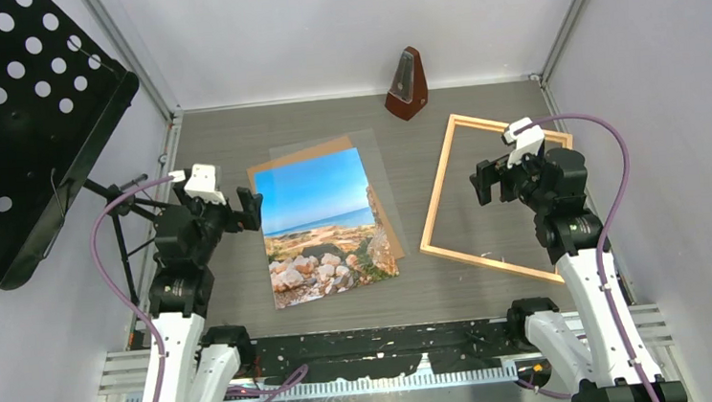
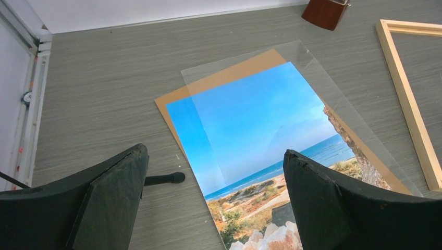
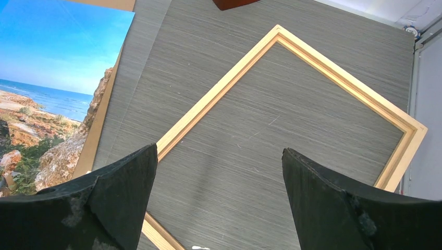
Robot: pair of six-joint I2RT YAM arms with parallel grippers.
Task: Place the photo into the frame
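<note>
Photo (image 1: 325,224) lies flat just ahead of & below L jaws, long axis running away from arm bases, partly atop brown board (image 1: 301,154). Frame (image 1: 438,185) lies under R jaws, apart from photo. L arm nearer photo. Both jaws spread, empty.

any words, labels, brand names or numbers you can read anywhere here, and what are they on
No readable text in any view.
Rectangular seaside photo print: picture only, no caption.
Thin light wooden frame, flat brown backing board, clear transparent sheet, dark red-brown wooden metronome: no markings visible.
</note>
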